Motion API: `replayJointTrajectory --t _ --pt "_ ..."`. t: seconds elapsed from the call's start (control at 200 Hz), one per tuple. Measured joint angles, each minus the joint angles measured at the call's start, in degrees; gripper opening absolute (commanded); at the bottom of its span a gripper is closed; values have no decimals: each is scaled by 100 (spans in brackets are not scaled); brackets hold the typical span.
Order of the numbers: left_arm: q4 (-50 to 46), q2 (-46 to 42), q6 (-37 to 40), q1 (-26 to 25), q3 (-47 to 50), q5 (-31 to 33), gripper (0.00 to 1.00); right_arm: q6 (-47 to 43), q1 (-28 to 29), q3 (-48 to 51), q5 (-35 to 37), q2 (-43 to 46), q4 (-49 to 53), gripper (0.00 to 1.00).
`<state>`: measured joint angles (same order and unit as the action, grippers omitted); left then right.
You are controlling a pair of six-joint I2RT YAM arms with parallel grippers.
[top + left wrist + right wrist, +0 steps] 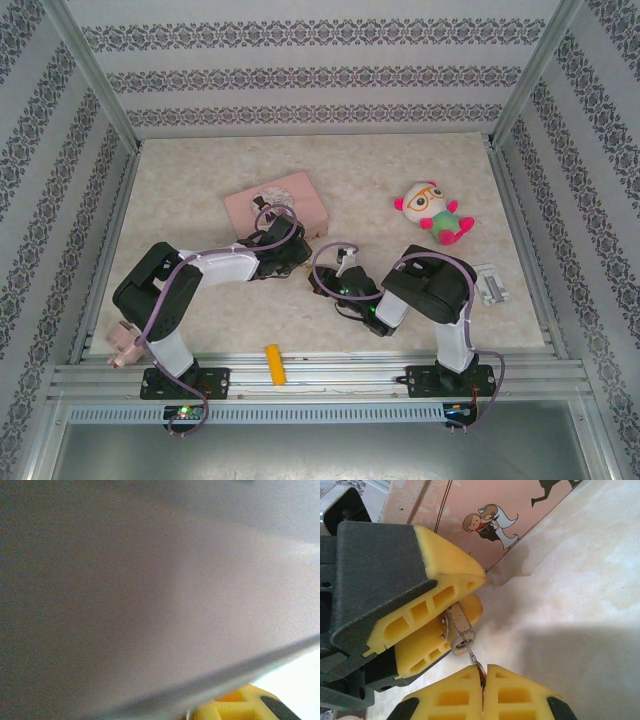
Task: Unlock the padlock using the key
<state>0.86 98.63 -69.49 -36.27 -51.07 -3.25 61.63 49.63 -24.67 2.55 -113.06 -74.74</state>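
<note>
**Key meets padlock, mid-desk**

Left fingers (445,595) clamp the little brass padlock (459,627) just beside the pink tin (470,510) — held off the desk (580,605). Right fingers (510,695) are pressed together on the thin key (473,658) — its tip touching the padlock's end face.

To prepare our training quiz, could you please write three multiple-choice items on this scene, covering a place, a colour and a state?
1. Where is the padlock? A) in the left hand's grip B) hanging on the wall C) in a drawer
2. What colour is the oblong block? A) blue B) yellow C) green
3. How is the right hand? A) wide open B) holding a sponge C) shut on the key
Key: 1A, its yellow fingers hold it; 2B, plainly yellow; 3C, its fingertips pinch the key.
</note>
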Motion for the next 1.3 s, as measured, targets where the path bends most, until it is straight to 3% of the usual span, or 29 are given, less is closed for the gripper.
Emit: replayJointTrajectory --t 1.299 --pt "4 -55 0 2 50 -20 22 109 -153 20 -374 -111 -251 0"
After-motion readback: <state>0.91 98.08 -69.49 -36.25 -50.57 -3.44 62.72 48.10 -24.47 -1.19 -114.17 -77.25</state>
